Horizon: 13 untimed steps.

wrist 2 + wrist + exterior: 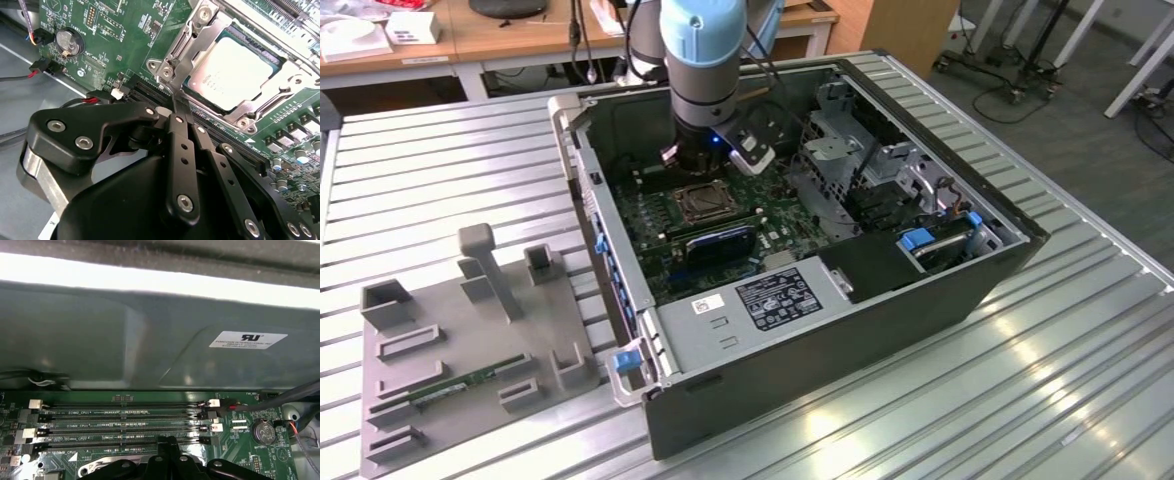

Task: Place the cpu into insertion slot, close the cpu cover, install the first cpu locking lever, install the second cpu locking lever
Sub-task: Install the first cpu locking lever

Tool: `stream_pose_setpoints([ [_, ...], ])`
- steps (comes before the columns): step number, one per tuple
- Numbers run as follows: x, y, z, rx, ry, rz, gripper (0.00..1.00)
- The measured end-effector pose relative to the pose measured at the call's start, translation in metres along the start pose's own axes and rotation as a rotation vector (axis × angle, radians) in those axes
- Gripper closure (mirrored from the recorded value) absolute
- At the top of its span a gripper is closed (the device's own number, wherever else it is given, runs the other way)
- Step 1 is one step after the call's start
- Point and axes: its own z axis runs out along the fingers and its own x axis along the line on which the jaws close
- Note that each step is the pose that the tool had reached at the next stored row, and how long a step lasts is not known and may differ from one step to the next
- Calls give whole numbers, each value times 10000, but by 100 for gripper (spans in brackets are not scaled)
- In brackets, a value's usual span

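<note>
Black gripper (176, 102) linkages sit closest to the lens in the second wrist view; the two fingers (181, 150) are pressed together with no gap visible between them, tips meeting just beside the cpu cover (200, 52). Nothing is visibly clamped between them; whether the tips touch a thin lever wire at the socket edge cannot be told.

Landmark: the insertion slot (235, 75) on the green motherboard (115, 30).
- The cpu (231, 71) lies flat inside the insertion slot, silvery-tan top facing up, seated square to the slot rim. It is square, so no long axis; its edges run parallel to the slot's sides.
- Cpu cover is down over the slot, framing the chip through its cut-out.
- Gripper tips stand just off one corner of the slot, apart from the chip itself.
- Round coin battery (67, 41) lies well apart from the slot, across the board.

Exterior view: the arm (707, 60) reaches down into the open computer case (854, 330), with the slot (699, 203) just below the gripper (707, 160). First wrist view: long memory slots (122, 422) run beside the gripper's tips (167, 442).
</note>
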Motion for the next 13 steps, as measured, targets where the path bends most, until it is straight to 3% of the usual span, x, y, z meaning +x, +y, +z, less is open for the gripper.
stream_pose_setpoints([
  [6, 1, -21, 4, -10, -1, 3, 89],
  [13, 4, -27, 19, -189, 0, 34, 89],
])
